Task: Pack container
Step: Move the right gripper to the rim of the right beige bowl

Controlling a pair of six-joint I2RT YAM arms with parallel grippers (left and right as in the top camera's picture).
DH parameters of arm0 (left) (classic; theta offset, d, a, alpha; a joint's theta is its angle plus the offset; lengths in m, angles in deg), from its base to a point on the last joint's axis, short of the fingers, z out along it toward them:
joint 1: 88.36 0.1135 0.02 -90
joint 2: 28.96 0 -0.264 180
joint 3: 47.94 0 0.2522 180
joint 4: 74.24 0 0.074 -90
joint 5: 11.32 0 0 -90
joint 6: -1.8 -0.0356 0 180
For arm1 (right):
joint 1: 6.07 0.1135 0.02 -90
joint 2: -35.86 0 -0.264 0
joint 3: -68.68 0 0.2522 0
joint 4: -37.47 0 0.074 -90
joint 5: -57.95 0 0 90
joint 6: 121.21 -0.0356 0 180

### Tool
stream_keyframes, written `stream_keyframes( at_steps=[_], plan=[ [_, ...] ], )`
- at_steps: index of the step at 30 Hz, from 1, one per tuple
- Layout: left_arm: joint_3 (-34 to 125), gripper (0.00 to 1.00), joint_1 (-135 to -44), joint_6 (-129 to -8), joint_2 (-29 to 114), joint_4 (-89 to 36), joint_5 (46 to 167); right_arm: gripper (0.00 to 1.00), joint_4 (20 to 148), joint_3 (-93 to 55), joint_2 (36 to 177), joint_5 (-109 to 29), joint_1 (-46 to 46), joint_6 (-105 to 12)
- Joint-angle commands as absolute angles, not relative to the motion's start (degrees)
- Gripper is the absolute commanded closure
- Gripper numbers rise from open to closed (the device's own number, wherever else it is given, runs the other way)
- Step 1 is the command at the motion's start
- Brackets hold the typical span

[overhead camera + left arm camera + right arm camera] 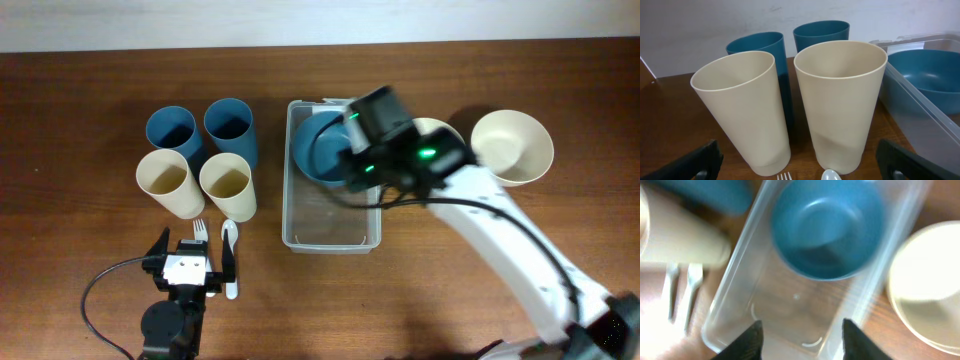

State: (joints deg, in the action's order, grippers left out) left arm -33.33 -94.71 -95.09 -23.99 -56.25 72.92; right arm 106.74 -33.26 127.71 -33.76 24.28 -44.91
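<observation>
The clear container [330, 218] lies lengthwise at the table's middle. A blue bowl [316, 148] sits upright in its far end, also seen in the right wrist view as blue bowl [827, 227]. My right gripper [358, 168] hovers over the container beside that bowl. In the wrist view the right gripper [802, 342] is open, its jaws apart over the bare container floor [790, 305], holding nothing. My left gripper [190, 262] rests wide open near the front edge, empty, left gripper [802, 170] facing the cups.
Two blue cups [172, 130] [230, 125] and two cream cups [165, 183] [228, 186] stand left of the container. A white fork [199, 232] and spoon [230, 255] lie before them. Two cream bowls [512, 147] [442, 130] sit right, one partly under my right arm.
</observation>
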Motion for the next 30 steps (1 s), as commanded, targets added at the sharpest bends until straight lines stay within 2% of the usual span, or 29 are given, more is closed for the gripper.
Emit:
stream_keyframes(
  at_steps=[1, 8, 10, 15, 20, 29, 30],
  plan=[
    [-33.64, 0.0, -94.6, -96.03, -24.53, -56.33, 73.35, 0.5, 108.07, -34.29, 125.18, -28.12, 15.21, -51.49],
    [-33.64, 0.0, -94.6, -96.03, -24.53, -56.33, 73.33, 0.47, 108.27, -34.25, 128.09, -29.41, -6.3, -51.73],
    [-33.64, 0.0, -94.6, -96.03, -24.53, -56.33, 73.33, 0.4, 107.87, -34.25, 129.37, -30.61, -12.09, -52.82],
    [-33.64, 0.0, -94.6, -96.03, -24.53, -56.33, 73.33, 0.4, 104.75, -34.25, 134.84, -35.62, -26.28, -52.97],
    [-33.64, 0.0, -94.6, -96.03, -24.53, -56.33, 73.33, 0.41, 101.49, -34.25, 141.68, -36.6, -31.43, -52.97],
    [-33.64, 0.0, -94.6, -96.03, -24.53, -56.33, 73.33, 0.41, 95.83, -34.25, 153.07, -36.56, -32.72, -52.95],
    [-33.64, 0.0, -94.6, -96.03, -24.53, -56.33, 73.33, 0.46, 95.48, -34.25, 153.81, -36.58, -32.72, -52.95]
  ],
)
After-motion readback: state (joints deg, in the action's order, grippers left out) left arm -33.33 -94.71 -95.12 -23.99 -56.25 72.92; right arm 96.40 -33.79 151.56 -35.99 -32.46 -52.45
